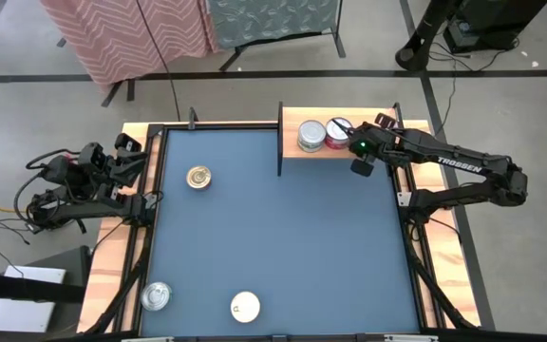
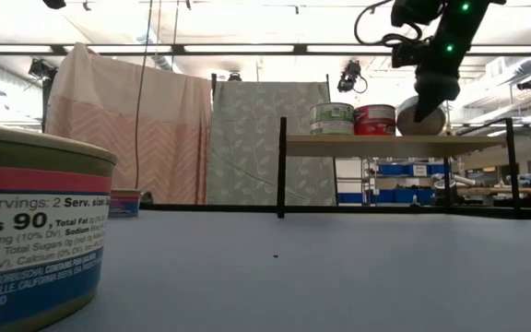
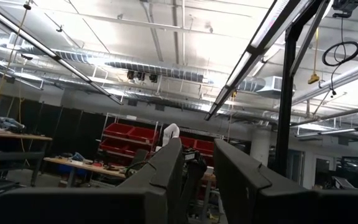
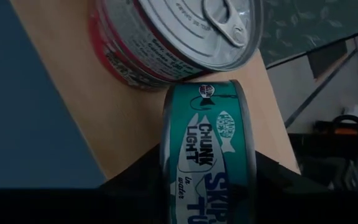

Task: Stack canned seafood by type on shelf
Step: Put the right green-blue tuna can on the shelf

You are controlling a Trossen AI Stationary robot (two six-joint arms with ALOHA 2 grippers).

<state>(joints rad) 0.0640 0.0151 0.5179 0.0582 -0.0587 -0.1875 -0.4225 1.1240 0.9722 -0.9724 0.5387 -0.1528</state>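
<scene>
Item: teal-label tin [image 4: 207,155], on edge between the right gripper [image 4: 205,180] fingers, pinched across its flat faces, upper right of the high view over the shelf [image 1: 387,152]. Rigid, smooth, likely slippery; grip faces squarely. Left gripper [image 1: 126,157] idle, far left, slightly parted

"CHUNK LIGHT" stands on the teal tin [image 4: 207,155]; "Servings: 2" and "90" on the near tin [image 2: 35,235]; "TROSSEN" on the right arm [image 1: 459,163].
</scene>
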